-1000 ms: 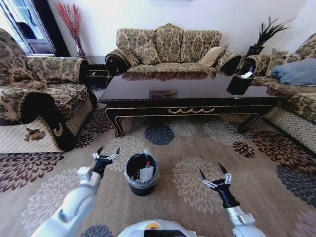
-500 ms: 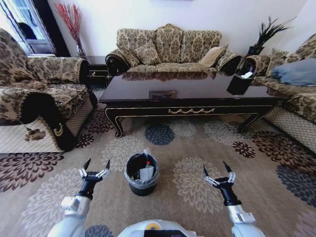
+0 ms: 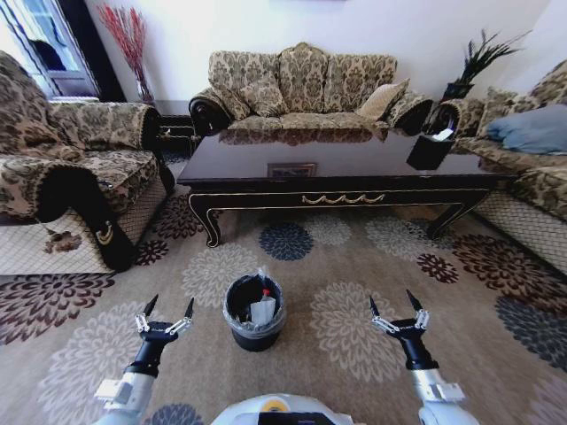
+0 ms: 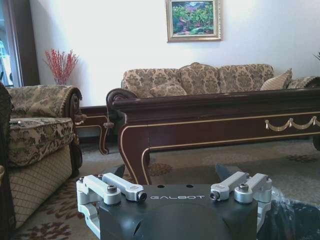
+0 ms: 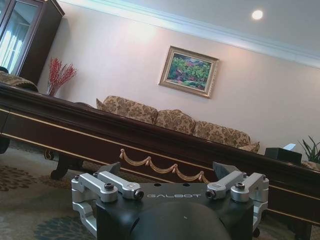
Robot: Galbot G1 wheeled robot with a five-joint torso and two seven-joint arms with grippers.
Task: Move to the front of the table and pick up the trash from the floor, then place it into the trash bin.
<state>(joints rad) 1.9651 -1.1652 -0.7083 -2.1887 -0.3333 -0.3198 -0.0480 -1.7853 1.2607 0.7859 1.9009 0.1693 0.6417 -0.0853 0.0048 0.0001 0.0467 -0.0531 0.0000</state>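
Your left hand (image 3: 165,320) hung low over the floor (image 3: 354,257), fingers spread apart, empty, just left of the trash bin (image 3: 254,312). Your right hand (image 3: 398,316) mirrored it on the bin's other side, fingers also apart, nothing held. Both pointed fwd toward the coffee table (image 3: 345,168), whose front rail & gold ornament (image 3: 343,199) ran across the right wrist view.

The trash (image 3: 261,309) sat inside the bin: white paper & a red-capped bottle poking up w/ the liner. No loose item was visible on the carpet between you & the coffee table.

Judged from this, the drop-in step looked done, arms at rest. Next move, if any, calls for scanning the floor for leftovers before reaching down again.
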